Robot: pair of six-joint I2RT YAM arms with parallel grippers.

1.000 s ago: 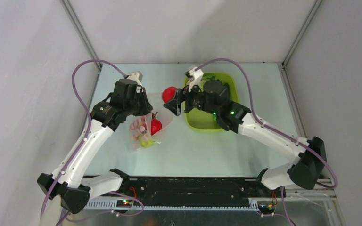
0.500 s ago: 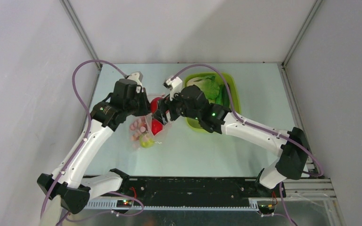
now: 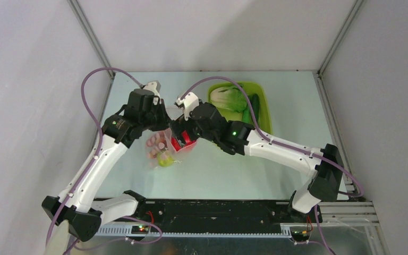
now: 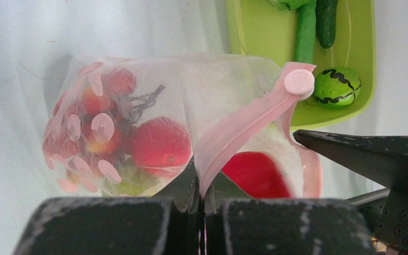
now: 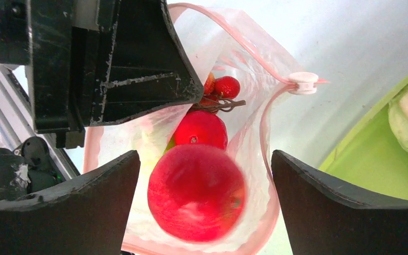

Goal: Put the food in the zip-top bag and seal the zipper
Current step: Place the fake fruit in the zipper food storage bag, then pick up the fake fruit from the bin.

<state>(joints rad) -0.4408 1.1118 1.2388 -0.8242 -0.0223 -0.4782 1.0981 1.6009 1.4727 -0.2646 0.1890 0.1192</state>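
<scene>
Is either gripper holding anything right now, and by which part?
The left gripper pinches the zip-top bag by its pink zipper strip. The right gripper is open, holding nothing; a red apple is in the bag between its jaws.

**Pale table bears a tray and a bag**

The pale blue-green table (image 3: pixel 276 164) carries two things, both set back from its near edge. A lime-green rectangular tray (image 3: pixel 266 109) sits flat toward the far side, right of centre. Near it on the left, the clear zip-top bag (image 3: pixel 161 155) rests its filled, closed end on the surface.
</scene>
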